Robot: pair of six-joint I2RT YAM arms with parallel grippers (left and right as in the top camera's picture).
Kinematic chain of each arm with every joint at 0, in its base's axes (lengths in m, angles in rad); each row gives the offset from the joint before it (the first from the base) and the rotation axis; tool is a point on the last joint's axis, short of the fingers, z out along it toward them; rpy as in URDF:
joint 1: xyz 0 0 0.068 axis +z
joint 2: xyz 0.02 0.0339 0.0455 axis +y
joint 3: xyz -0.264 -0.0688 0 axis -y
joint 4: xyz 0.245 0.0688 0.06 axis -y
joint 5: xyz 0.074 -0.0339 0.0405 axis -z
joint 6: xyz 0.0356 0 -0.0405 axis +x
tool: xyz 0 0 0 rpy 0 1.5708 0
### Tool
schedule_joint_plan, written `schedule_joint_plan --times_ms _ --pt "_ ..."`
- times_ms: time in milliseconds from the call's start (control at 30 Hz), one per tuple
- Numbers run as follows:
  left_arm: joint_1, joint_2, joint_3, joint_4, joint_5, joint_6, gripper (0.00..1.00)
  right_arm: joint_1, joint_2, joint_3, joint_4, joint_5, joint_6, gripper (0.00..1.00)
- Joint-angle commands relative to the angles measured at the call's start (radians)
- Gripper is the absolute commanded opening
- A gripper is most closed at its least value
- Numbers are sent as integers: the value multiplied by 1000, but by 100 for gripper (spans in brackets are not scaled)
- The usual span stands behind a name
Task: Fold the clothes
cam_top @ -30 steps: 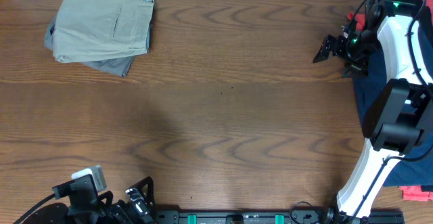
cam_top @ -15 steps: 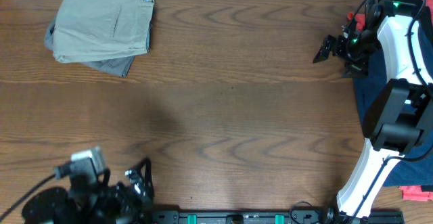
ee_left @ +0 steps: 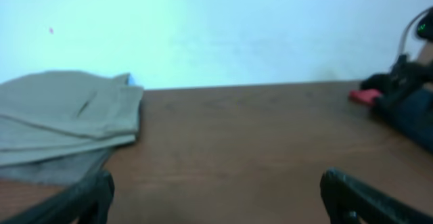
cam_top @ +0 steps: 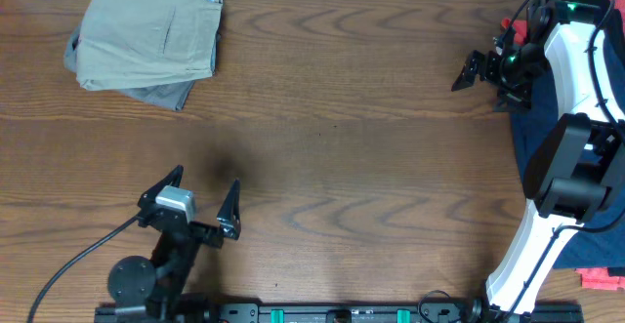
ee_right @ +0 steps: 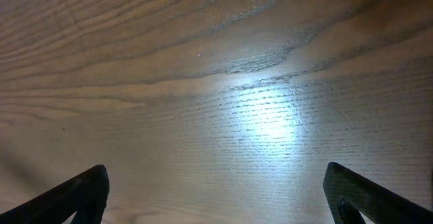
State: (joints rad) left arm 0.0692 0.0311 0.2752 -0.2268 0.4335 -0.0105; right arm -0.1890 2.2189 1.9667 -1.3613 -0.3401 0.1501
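With left hand [cam_top: 205, 178] and right hand [cam_top: 465, 72] both spread empty, the right should pinch only the dark navy cotton shorts [cam_top: 524, 120] at the right edge of the surface [cam_top: 342, 167].

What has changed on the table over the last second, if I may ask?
The left gripper swung up from the near edge of the table toward its middle, jaws spread open and holding nothing. The right gripper stayed at the far right, and the folded khaki shorts on the grey-olive pair remained in the far-left corner.
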Motion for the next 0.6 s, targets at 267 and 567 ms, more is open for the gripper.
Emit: schedule_joint_plan --times_ms 267,567 --pt "-8 -29 -227 270 -164 18 98 0 3 2 1 0 10 99" --pt "-10 -29 -272 287 -230 18 98 0 3 2 1 0 10 99"
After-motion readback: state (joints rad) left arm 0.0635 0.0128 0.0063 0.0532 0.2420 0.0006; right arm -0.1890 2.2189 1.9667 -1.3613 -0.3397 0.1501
